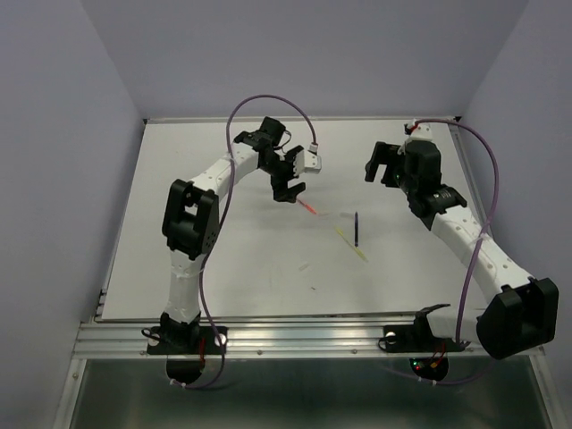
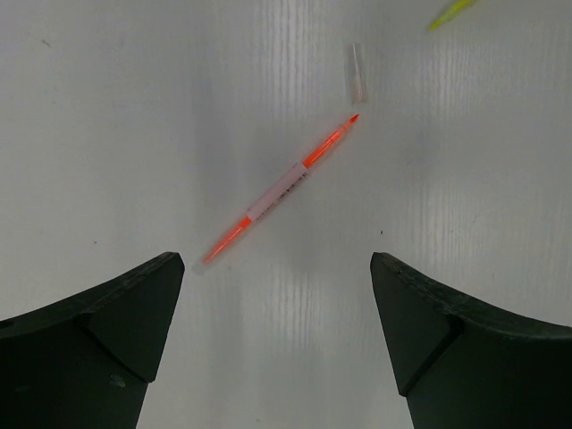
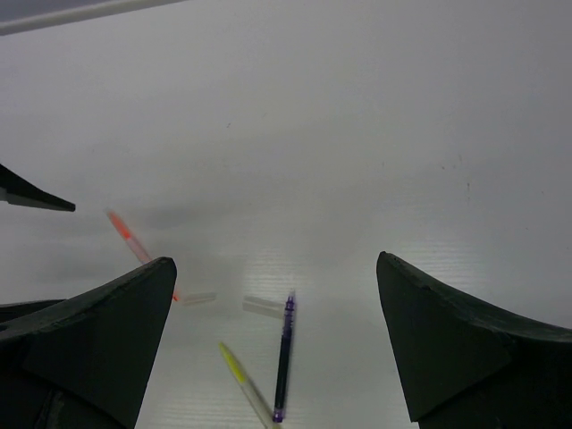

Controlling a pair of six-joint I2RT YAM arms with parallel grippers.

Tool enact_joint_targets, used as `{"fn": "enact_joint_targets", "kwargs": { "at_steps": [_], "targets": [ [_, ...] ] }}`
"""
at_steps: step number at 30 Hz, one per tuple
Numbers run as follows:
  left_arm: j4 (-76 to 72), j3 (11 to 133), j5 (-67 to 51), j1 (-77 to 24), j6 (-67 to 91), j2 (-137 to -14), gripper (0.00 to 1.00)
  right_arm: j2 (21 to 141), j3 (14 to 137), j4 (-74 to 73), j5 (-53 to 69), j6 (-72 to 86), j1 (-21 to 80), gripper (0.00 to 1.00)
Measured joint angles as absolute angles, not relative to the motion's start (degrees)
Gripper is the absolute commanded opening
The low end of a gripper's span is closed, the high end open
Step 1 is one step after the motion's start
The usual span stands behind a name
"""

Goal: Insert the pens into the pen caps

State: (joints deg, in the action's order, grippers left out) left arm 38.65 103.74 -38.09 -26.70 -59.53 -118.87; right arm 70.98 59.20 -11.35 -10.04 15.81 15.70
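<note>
An orange-pink pen [image 2: 280, 190] lies slanted on the white table just ahead of my open left gripper [image 2: 277, 264], which holds nothing. A pale pen cap [image 2: 357, 73] lies just beyond the pen's tip. From above, my left gripper [image 1: 289, 191] hovers over this pen [image 1: 308, 209]. My right gripper [image 3: 274, 264] is open and empty, above the table to the right. Below it are a dark blue pen [image 3: 284, 357], a yellow pen [image 3: 243, 384] and two caps [image 3: 264, 307] [image 3: 198, 298]. The blue pen [image 1: 357, 228] and the yellow pen [image 1: 351, 244] lie at mid-table.
The yellow pen's tip [image 2: 451, 12] shows at the top right of the left wrist view. A faint pale cap [image 1: 304, 266] lies nearer the front of the table. Grey walls enclose the table on three sides, and the arms' bases stand at the near edge.
</note>
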Motion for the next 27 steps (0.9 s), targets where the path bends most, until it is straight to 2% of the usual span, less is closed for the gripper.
{"fn": "enact_joint_targets", "kwargs": {
  "at_steps": [9, 16, 27],
  "targets": [
    [40.25, 109.19, -33.63, -32.47, -62.96, -126.45, 0.99, 74.50, 59.96, -12.99, -8.97, 14.48, 15.70, 1.00],
    [38.54, 108.73, -30.52, -32.16, -62.78, -127.76, 0.99, 75.50, 60.34, -13.47, -7.70, 14.33, 15.70, 1.00],
    [34.26, 104.57, -27.57, -31.90, -61.63, -129.29, 0.90, 75.50, 60.31, -13.50, -7.03, 14.33, 15.70, 1.00]
  ]
}}
